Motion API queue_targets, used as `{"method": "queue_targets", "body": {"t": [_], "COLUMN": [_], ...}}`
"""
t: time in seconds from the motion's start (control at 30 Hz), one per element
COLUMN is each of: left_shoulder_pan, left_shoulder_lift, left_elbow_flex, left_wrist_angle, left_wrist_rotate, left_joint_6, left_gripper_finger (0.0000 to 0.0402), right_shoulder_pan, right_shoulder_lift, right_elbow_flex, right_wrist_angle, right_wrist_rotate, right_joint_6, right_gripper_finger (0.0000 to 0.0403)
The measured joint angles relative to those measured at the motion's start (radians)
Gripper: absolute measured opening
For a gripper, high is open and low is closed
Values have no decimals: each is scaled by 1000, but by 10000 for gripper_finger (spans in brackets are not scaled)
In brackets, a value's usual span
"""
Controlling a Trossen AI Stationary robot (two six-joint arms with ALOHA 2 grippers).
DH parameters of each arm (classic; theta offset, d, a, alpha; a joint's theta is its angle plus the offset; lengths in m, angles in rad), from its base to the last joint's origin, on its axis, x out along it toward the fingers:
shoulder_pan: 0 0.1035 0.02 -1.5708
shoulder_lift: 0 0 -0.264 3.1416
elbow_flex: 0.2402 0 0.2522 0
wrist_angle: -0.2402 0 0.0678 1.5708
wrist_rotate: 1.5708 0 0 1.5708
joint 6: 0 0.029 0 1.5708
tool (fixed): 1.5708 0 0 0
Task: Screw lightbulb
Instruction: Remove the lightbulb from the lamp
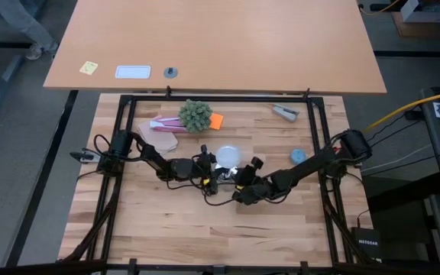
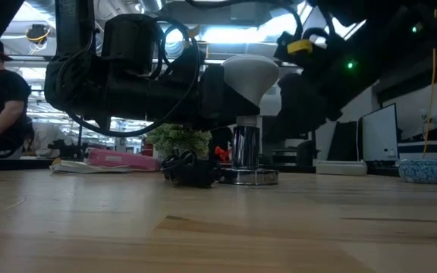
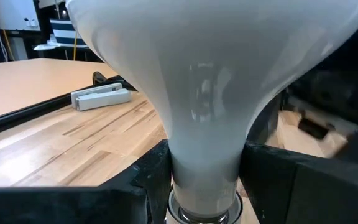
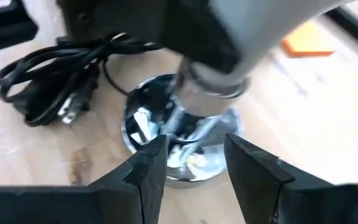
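The frosted white lightbulb [image 3: 210,93], smooth and cone-tapered, fills the left wrist view, its dome cut off by the frame. It stands upright at mid-table, grey screw base down in the shiny round chrome socket [image 4: 166,134]. The left gripper [image 3: 201,177] clamps its neck. The right gripper [image 4: 194,162] hovers beside the socket, fingers apart. A coiled black cord [image 4: 48,78] lies near.

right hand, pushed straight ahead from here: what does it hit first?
Probably the socket base. The right hand is open and aimed at its chrome rim, just under the bulb that the left hand holds. Depth is unclear.
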Motion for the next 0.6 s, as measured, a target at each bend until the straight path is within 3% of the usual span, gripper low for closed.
{"method": "queue_targets", "body": {"t": [0.13,0.37,0.6], "left_shoulder_pan": [0,0,0], "left_shoulder_lift": [0,0,0], "left_elbow_flex": [0,0,0], "left_wrist_angle": [0,0,0], "left_wrist_rotate": [0,0,2], "left_joint_6": [0,-7,-12], "left_gripper_finger": [153,153,153], "right_shoulder_pan": [-6,-14,-15], "right_shoulder_lift": [-28,-28,-28], "right_elbow_flex": [0,0,0], "right_wrist_angle": [-52,-60,-62], "right_wrist_rotate": [20,-125,-138], "right_joint_6": [-13,-53,-53], "right_gripper_finger": [166,166,166]}}
